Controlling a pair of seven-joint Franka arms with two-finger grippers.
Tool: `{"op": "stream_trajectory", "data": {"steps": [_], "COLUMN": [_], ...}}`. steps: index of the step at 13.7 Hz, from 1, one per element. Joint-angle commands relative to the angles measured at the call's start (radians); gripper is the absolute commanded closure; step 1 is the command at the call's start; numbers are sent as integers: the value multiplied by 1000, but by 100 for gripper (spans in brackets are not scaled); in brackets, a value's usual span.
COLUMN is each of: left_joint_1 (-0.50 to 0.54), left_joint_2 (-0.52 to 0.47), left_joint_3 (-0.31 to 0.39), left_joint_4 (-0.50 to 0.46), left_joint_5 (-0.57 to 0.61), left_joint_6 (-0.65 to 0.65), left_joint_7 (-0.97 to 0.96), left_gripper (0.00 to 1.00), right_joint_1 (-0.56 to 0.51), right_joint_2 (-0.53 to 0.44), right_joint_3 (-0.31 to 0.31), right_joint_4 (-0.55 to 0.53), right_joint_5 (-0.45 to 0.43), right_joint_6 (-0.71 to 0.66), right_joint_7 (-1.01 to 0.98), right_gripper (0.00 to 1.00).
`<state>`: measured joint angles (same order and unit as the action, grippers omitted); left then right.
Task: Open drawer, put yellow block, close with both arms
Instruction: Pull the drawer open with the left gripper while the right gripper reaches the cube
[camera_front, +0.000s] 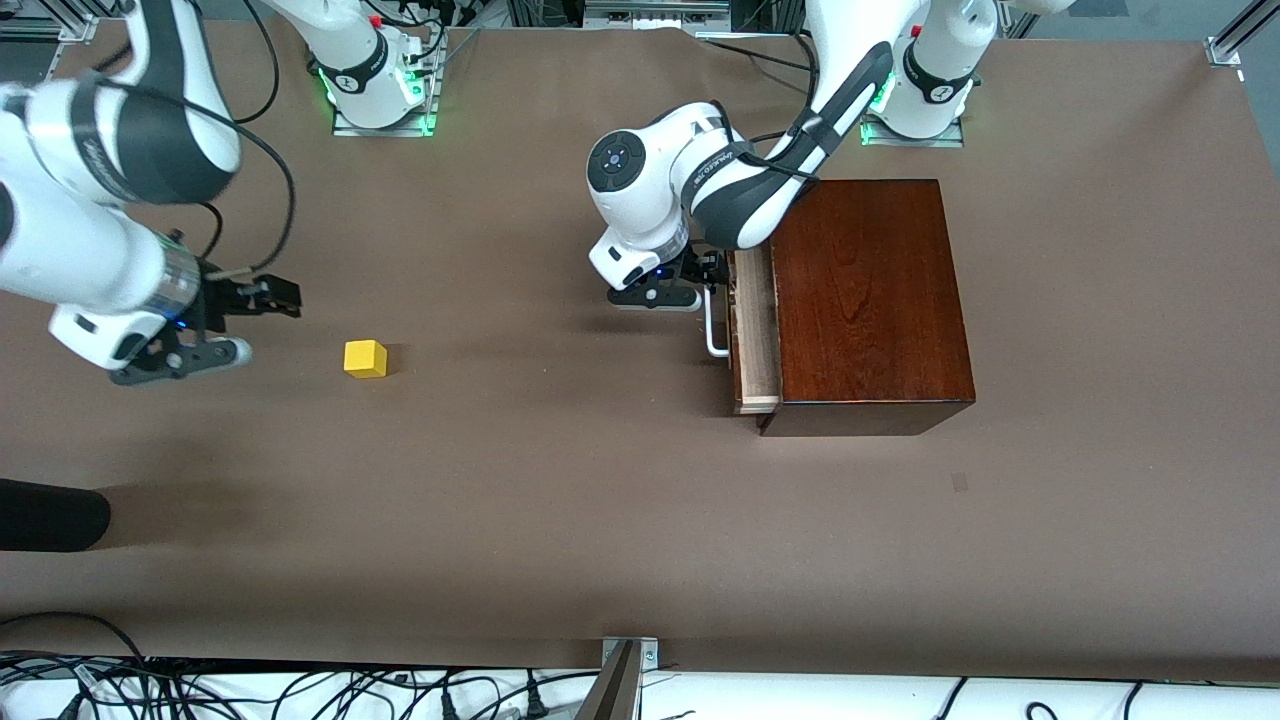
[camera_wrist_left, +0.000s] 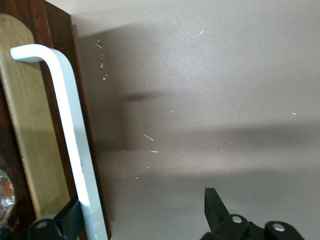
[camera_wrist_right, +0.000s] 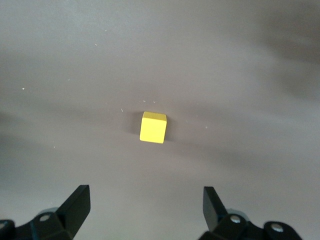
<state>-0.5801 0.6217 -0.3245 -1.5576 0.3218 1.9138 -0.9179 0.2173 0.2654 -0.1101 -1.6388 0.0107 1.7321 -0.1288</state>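
Nearest the front camera, a dark rounded object (camera_front: 50, 515) juts onto the brown table (camera_front: 560, 520) at the right arm's end, lying well apart from everything else. Nothing stands between it and the things farther up the table.

Farther from the camera, the yellow block (camera_front: 365, 358) sits alone on the bare tabletop toward the right arm's end, upright and touching nothing. The right gripper (camera_front: 245, 320) hangs just beside it, on the side toward the right arm's end of the table, its fingers spread wide apart and holding nothing; in the right wrist view the yellow block (camera_wrist_right: 153, 127) lies ahead of the two open fingertips (camera_wrist_right: 77, 202), with clear table between them.

Toward the left arm's end stands the mahogany box (camera_front: 865, 300). Its drawer (camera_front: 755, 335) is pulled out only a little way, showing a narrow strip of pale wood, and the opening faces the right arm's end of the table. The white handle (camera_front: 714, 335) stands off the drawer front. The left gripper (camera_front: 712, 275) is at that handle: in the left wrist view its fingers (camera_wrist_left: 214, 207) stand apart on either side of the white bar (camera_wrist_left: 75, 150), one finger tucked between bar and drawer front, not pinching it. The left arm reaches down over the box's corner.
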Motion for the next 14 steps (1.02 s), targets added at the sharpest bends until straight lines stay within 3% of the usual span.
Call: {"op": "stream_trajectory", "data": {"steps": [1, 10, 14], "left_joint_1": [-43, -43, -29], "left_joint_2": [78, 20, -64], "left_joint_3": [-8, -8, -7], "left_joint_4": [131, 129, 134], "left_joint_5": [8, 8, 6], "left_joint_6": [94, 80, -57], "left_joint_7": [7, 11, 17], "left_gripper": [0, 0, 0], "right_joint_1": [8, 7, 7], "right_joint_2": [15, 78, 78], "right_joint_3": [1, 3, 4], "right_joint_4": [-89, -337, -469], "right_joint_5": [-3, 15, 15], "right_joint_6": [122, 483, 648], "right_joint_7": [-3, 58, 86], "right_gripper": [0, 0, 0]}}
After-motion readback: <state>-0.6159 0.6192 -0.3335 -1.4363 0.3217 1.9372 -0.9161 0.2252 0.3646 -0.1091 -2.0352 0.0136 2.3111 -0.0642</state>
